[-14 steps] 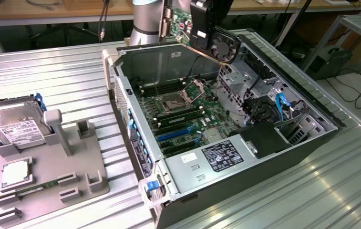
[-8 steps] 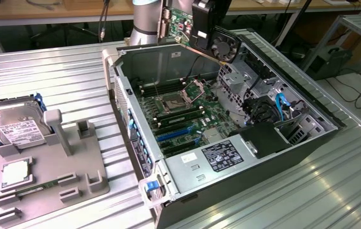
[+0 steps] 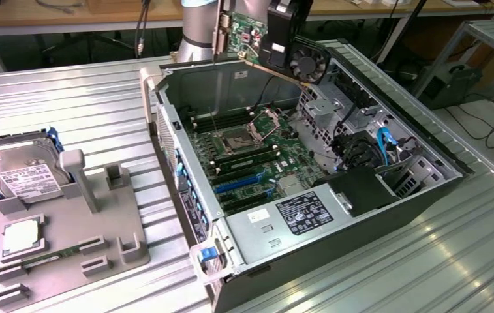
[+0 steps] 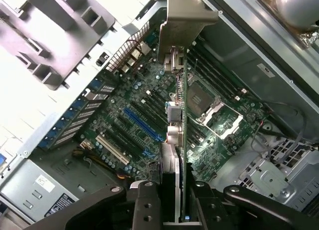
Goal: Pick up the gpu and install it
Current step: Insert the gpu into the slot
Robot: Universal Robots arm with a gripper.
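gpu (image 3: pixel 269 40) edge-down above open computer case (image 3: pixel 212 88), clear of motherboard (image 3: pixel 254 163) | gripper (image 4: pixel 172 205) jaws clamped on gpu | blue slots (image 4: pixel 142 122) beneath, CPU socket (image 4: pixel 200 98) beside | hard drive (image 3: pixel 24 173) on grey tray (image 3: pixel 108 248), exterior view's left

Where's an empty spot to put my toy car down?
The ribbed table is bare beyond the grey parts holder, beside the computer case, and again past the case on the exterior view's right. Inside the case is crowded, and the gpu hangs above it.
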